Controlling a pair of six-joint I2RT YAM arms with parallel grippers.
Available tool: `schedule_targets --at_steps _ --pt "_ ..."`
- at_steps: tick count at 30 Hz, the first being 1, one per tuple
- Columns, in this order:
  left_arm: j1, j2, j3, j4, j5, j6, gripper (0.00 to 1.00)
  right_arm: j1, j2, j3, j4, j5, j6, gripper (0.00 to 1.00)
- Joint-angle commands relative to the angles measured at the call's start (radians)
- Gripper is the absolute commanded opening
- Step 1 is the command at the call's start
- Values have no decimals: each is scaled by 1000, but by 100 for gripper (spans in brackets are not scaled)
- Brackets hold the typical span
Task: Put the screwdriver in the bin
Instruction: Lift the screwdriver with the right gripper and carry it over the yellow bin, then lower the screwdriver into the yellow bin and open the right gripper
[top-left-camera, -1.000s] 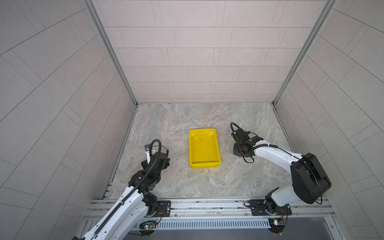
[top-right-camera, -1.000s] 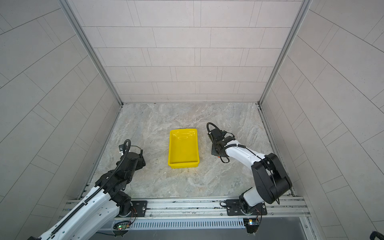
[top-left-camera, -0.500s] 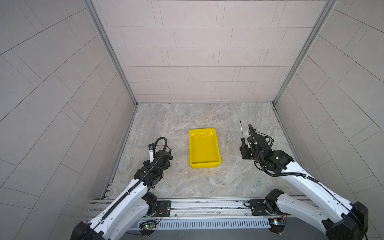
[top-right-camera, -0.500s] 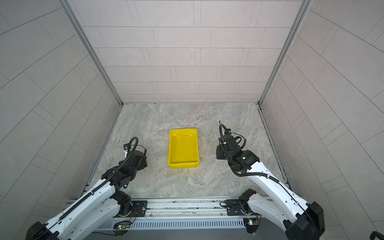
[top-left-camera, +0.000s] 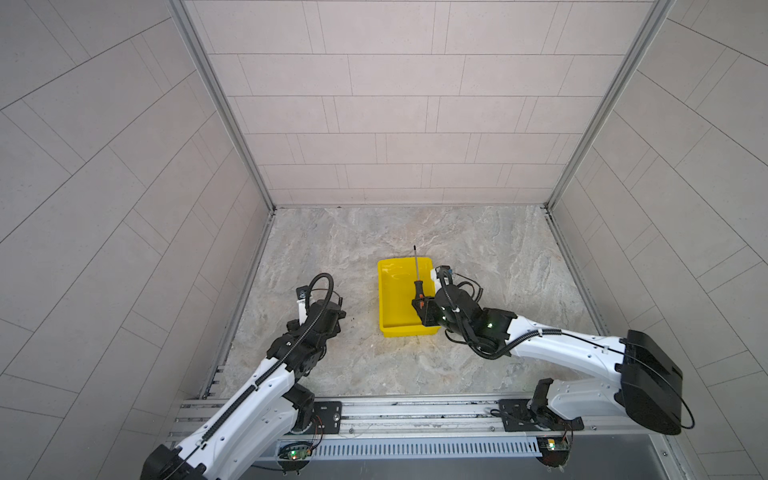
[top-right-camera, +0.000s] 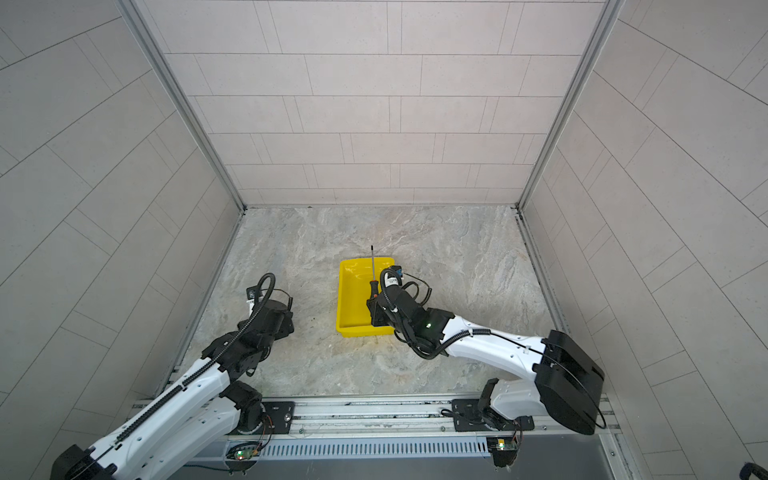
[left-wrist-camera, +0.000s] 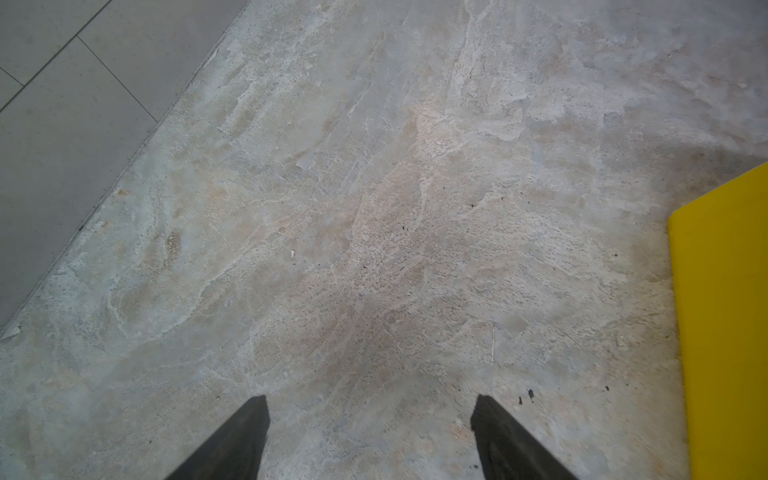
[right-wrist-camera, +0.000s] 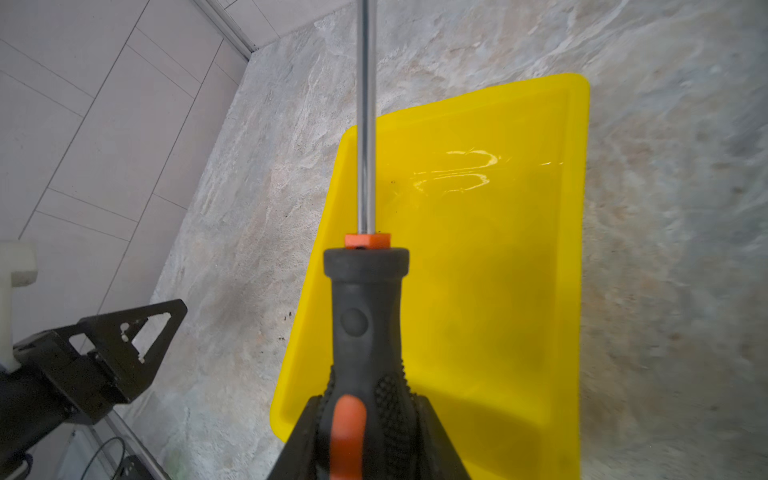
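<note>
The screwdriver has a black and orange handle and a thin metal shaft pointing toward the back wall. My right gripper is shut on the rear of its handle and holds it over the right side of the yellow bin. In both top views the shaft tip reaches past the bin's far rim. The bin's glossy floor is bare. My left gripper stands open over bare floor left of the bin, holding nothing.
The marbled stone floor is enclosed by tiled walls on three sides. A metal rail with both arm bases runs along the front. My left gripper's black fingers show beside the bin in the right wrist view.
My right gripper has carried the screwdriver leftward from beside the bin to over its right side. My left gripper has shifted slightly toward the bin.
</note>
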Motion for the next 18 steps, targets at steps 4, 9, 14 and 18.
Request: schedule_targets --at_steps 4,9,14,18 --pt "3 -16 13 -17 -13 -10 83 29 130 54 145 -22 119 10" --pt "3 -38 7 -25 -14 -10 83 29 201 96 136 -20 101 11" --pt "3 -61 0 -25 -17 -12 83 29 287 167 89 -47 85 12" --pt "3 -59 -6 -11 -24 -11 82 29 302 160 74 -43 103 14"
